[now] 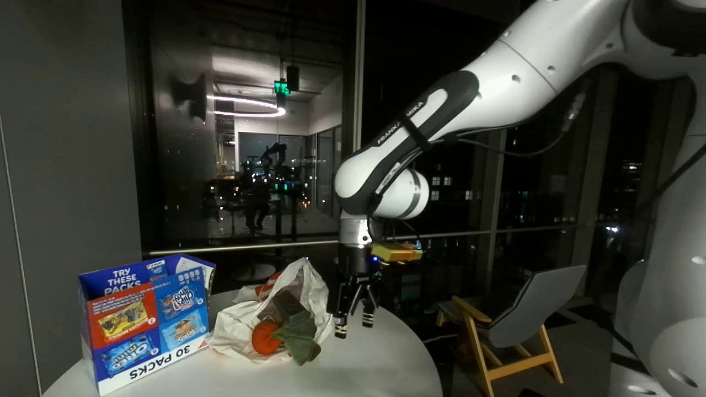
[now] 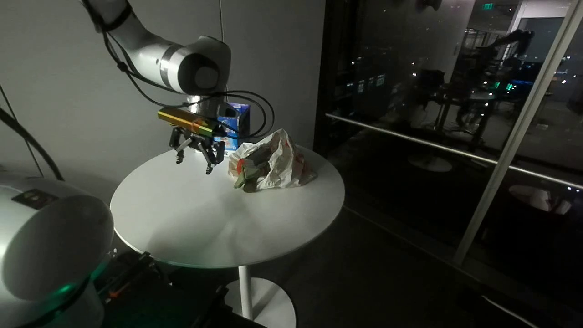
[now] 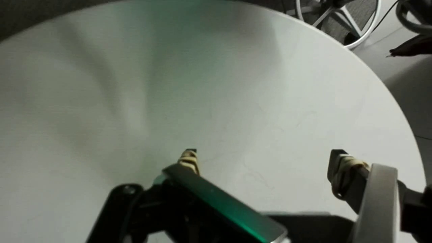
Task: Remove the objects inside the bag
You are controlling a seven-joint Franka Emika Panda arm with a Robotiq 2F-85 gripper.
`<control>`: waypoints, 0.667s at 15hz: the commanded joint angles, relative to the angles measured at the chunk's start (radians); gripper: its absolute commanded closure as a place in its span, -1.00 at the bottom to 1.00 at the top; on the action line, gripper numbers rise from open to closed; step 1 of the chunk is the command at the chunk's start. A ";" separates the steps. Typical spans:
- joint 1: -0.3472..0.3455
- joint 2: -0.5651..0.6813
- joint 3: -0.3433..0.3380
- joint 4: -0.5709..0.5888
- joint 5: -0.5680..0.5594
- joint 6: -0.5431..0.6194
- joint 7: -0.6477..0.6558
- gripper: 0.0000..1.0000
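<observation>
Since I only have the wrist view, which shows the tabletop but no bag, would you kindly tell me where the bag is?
Observer: The bag lies on the table near a blue carton, in both exterior views.
Operator: Thank you; is anything showing in it?
Observer: Yes, in an exterior view a green item pokes out of it beside a round red-orange item.
Operator: And am I directly above it?
Observer: No, the end effector hangs off to the side of the bag.
</observation>
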 commanded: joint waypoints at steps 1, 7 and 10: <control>-0.023 0.238 0.048 0.231 -0.108 0.074 0.071 -1.00; -0.013 0.490 0.006 0.510 -0.424 0.153 0.278 -1.00; -0.015 0.576 -0.003 0.620 -0.443 0.153 0.299 -1.00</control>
